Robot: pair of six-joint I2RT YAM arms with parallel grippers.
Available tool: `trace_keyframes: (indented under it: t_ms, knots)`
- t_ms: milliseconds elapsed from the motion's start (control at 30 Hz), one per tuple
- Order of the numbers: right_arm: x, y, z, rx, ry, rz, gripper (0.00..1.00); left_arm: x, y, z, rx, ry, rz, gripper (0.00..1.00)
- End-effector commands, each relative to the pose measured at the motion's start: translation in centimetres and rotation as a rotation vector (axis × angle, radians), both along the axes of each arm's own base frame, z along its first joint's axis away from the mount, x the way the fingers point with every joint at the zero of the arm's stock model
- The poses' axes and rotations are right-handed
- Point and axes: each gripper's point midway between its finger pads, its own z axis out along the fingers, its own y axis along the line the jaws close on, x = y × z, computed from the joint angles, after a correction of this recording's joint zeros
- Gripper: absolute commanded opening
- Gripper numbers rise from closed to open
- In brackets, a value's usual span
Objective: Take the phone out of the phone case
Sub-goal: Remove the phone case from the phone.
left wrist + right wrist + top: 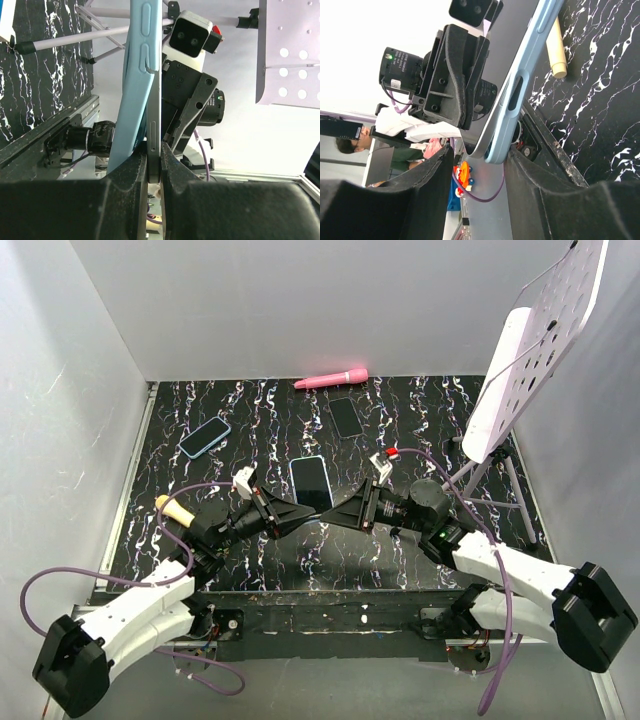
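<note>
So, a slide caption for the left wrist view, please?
Left gripper pinches the phone edge; blue case bows away.

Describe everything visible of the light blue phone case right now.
The light blue phone case looks like soft silicone, with raised side-button ridges and an oval slot along its edge. It is held above the black marbled table, edge-on to both wrist cameras. By the left hand its edge gapes away from the grey phone, which that hand pinches. One corner lies between the right hand's spread fingers; contact is unclear.
</note>
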Motion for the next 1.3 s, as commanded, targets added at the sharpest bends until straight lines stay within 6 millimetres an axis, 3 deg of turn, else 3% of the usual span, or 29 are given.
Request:
trace_keyframes:
  t_ms: [0,100,167,233,400,900,1267]
  knots:
    - [-0.4,0.2,3.3,0.127,-0.090,0.024,0.51,1.2,0.4,2.1,-0.083,-0.042,0.057,0.00]
    - [-0.6,-0.1,3.6,0.159,-0.115,0.021,0.59,1.3,0.4,2.2,-0.087,-0.039,0.056,0.00]
    - [-0.5,-0.3,3.0,0.146,-0.104,0.007,0.60,1.3,0.3,2.3,-0.087,-0.038,0.048,0.00]
    - [-0.2,-0.6,2.3,0.131,-0.086,-0.031,0.57,1.2,0.2,2.4,-0.092,-0.034,0.043,0.00]
    - [0.2,-0.8,2.2,0.118,-0.089,-0.060,0.38,1.1,0.4,2.3,-0.123,-0.012,0.044,0.00]
    - [3.0,0.3,3.2,0.152,-0.070,-0.148,0.38,0.7,0.5,3.6,-0.166,-0.034,0.027,0.00]
    - [5.5,1.0,3.8,0.225,0.009,-0.228,0.40,0.8,0.6,3.0,-0.175,-0.019,0.032,0.00]
